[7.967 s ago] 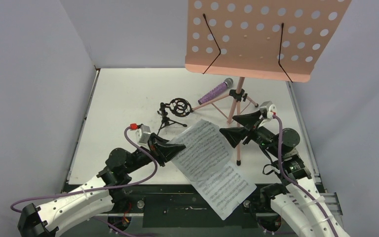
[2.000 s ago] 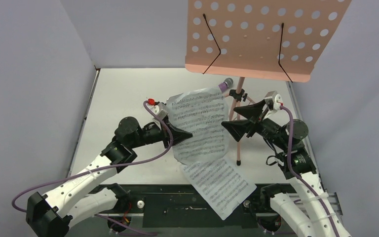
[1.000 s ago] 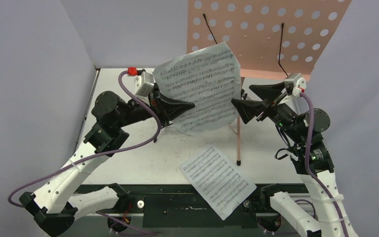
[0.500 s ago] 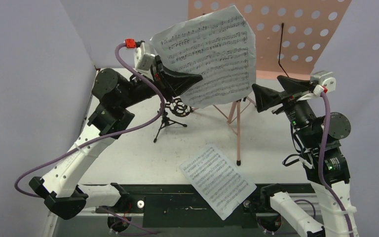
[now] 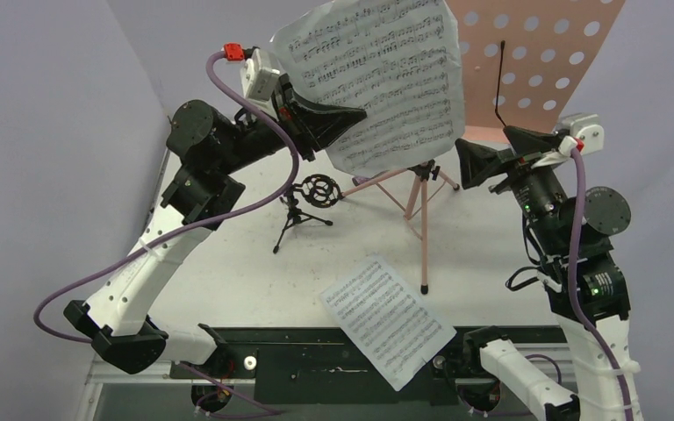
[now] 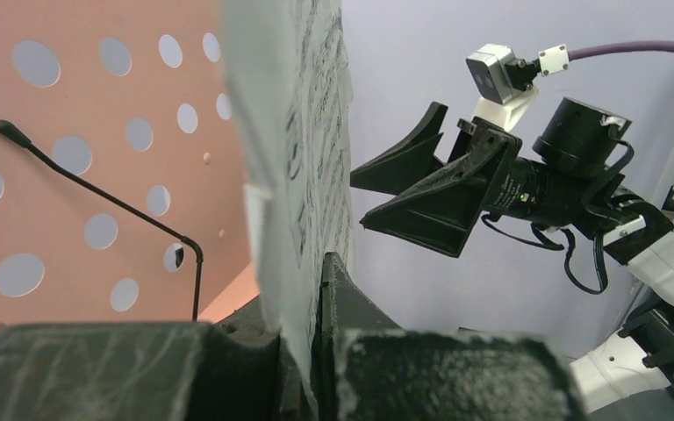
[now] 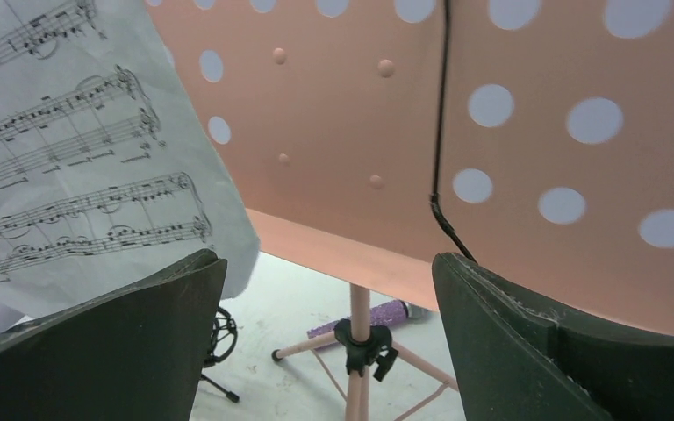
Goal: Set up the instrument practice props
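Observation:
My left gripper [image 5: 351, 118] is shut on the left edge of a white sheet-music page [image 5: 377, 79]. It holds the page upright, high above the table, in front of the left part of the pink perforated music stand [image 5: 527, 53]. The left wrist view shows the page [image 6: 290, 132] edge-on, pinched between the fingers [image 6: 303, 298]. My right gripper [image 5: 484, 149] is open and empty, just right of the page and level with the stand's lip [image 7: 360, 254]. A second page [image 5: 386, 320] lies at the table's front edge. The purple microphone [image 7: 364, 320] lies behind the tripod legs. The black mic stand [image 5: 311, 197] stands mid-table.
The music stand's pink tripod legs [image 5: 421, 237] spread over the middle of the table, with a black hub [image 7: 364, 338] on the pole. Two black wire page holders [image 5: 500, 79] lie against the stand's desk. Grey walls close in on the left, back and right.
My left arm has lifted the page from mid-table height up in front of the stand's desk. My right gripper has risen and shifted right, staying open.

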